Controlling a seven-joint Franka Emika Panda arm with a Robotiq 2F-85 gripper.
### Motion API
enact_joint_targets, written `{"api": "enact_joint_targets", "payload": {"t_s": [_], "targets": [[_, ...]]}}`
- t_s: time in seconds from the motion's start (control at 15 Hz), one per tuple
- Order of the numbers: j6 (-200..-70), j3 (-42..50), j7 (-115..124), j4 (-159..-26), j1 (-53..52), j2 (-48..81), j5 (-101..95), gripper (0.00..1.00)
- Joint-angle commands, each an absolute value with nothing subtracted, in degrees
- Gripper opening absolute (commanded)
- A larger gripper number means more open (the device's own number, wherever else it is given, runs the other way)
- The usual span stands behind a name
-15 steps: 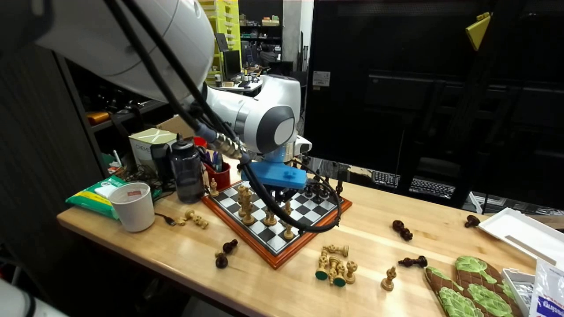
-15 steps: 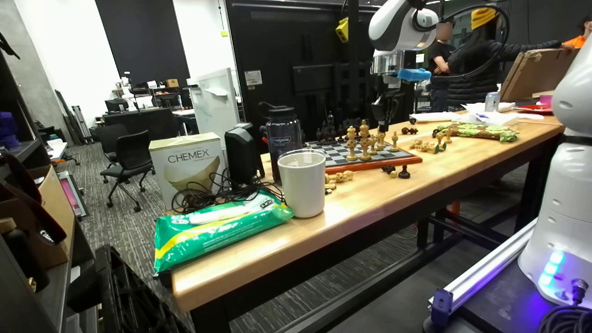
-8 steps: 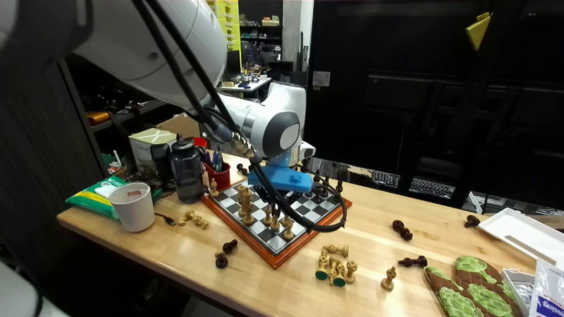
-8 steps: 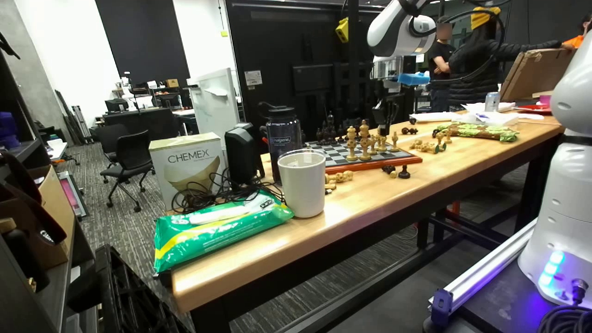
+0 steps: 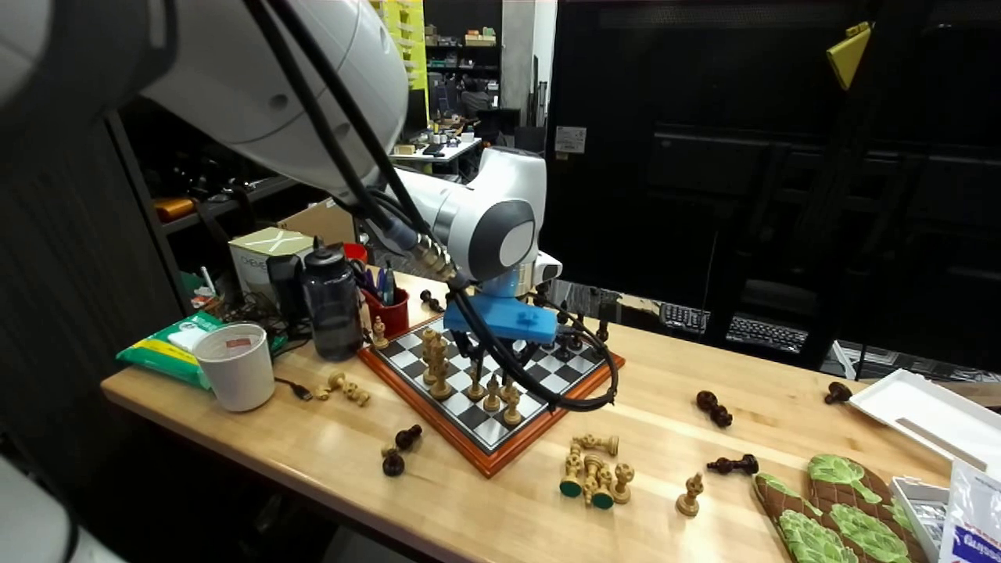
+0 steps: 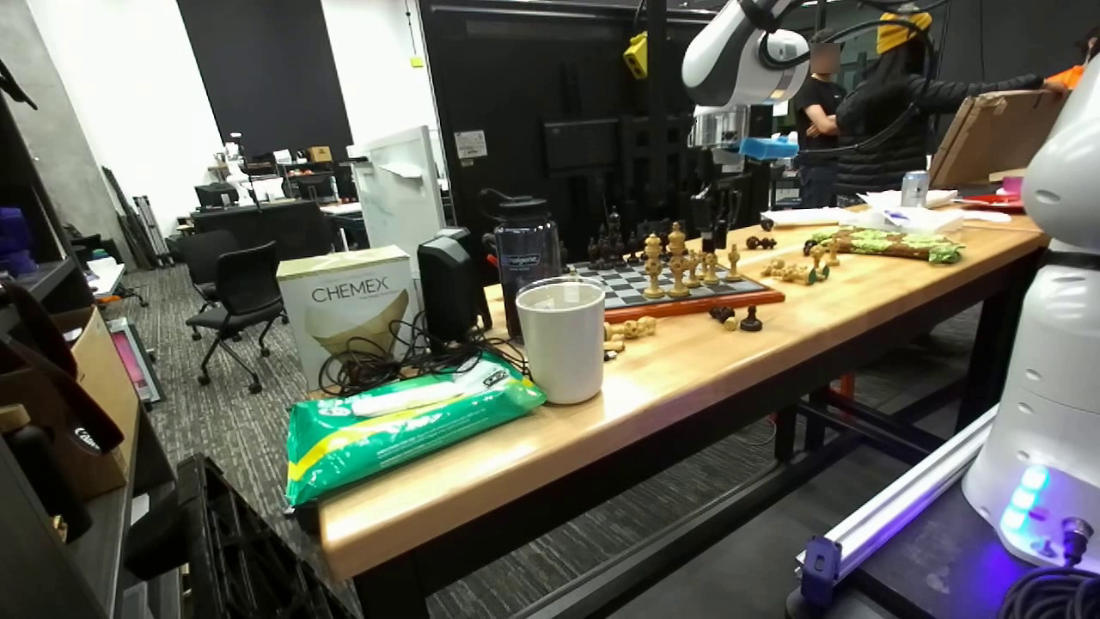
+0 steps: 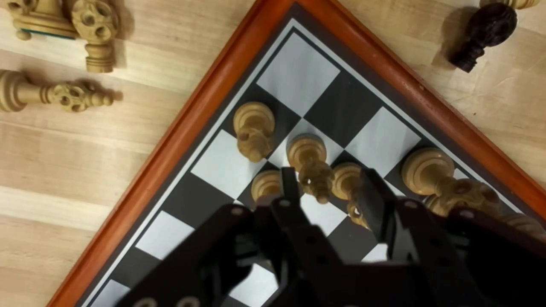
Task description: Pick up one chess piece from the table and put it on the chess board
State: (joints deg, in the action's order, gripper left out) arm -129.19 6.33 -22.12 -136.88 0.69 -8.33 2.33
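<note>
The chess board (image 5: pixel 491 463) has a reddish-brown frame and lies on the pale wooden table (image 5: pixel 665 407). Its frame also shows in the wrist view (image 7: pixel 198 102). My gripper (image 7: pixel 329 179) is low over the board with its jaws apart. A light tan chess piece (image 7: pixel 308 153) stands upright on the board in the gap between the fingertips, apparently apart from both; it also shows in an exterior view (image 5: pixel 491 395). Other tan pieces stand close around the fingers. The gripper also shows in both exterior views (image 5: pixel 493 367) (image 6: pixel 714 241).
Several tan pieces (image 5: pixel 594 477) lie in front of the board. A tan piece (image 5: pixel 689 496) stands alone. Dark pieces (image 5: pixel 403 450) lie on the table. A bottle (image 5: pixel 332 305), a mug (image 5: pixel 235 375), a red pen cup (image 5: pixel 395 313) and a patterned cloth (image 5: pixel 841 508) stand around the board.
My arm has come down a little and shifted slightly to the right in an exterior view. The fingers have spread apart, and a tan piece now shows standing on the board between them.
</note>
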Motion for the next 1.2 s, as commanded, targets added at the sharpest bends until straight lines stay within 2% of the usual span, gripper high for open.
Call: {"api": "enact_joint_targets", "payload": {"t_s": [0.0, 0.27, 0.33, 0.8, 1.07, 1.13], "targets": [[-128.2, 6.1, -22.2, -136.5, 1.5, -10.2, 2.2, 0.72], [-124.3, 6.5, -19.6, -136.0, 2.7, -14.2, 1.6, 0.98], [-123.0, 6.5, -18.4, -136.0, 3.1, -15.4, 1.3, 1.00], [-112.3, 7.4, -15.6, -137.7, 5.4, -27.7, -0.5, 1.00], [-100.2, 9.4, -20.8, -138.1, 3.6, -35.4, 3.1, 1.00], [-103.8, 8.7, -18.3, -135.9, 4.2, -30.0, 1.7, 1.00]]}}
